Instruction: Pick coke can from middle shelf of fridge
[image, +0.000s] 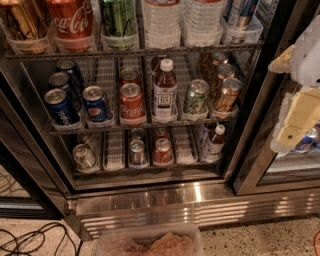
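The fridge (200, 197) stands open in front of me, with wire racks above a shiny steel slatted base. On the middle shelf (107, 75) a red coke can (132, 103) stands at the front of its lane, left of centre, with a second red can (129, 76) right behind it. My gripper (296, 122), pale yellow and white, hangs at the far right in front of the dark door frame. It is well to the right of the coke can and outside the shelf, touching nothing.
Blue Pepsi cans (61, 106) stand left of the coke can, a white-capped bottle (164, 90) right of it, then green and bronze cans. The top rack has clear bins with a big Coca-Cola can (72, 22). The bottom rack holds more cans. Cables (30, 242) lie on the floor, and a plastic tub (147, 242).
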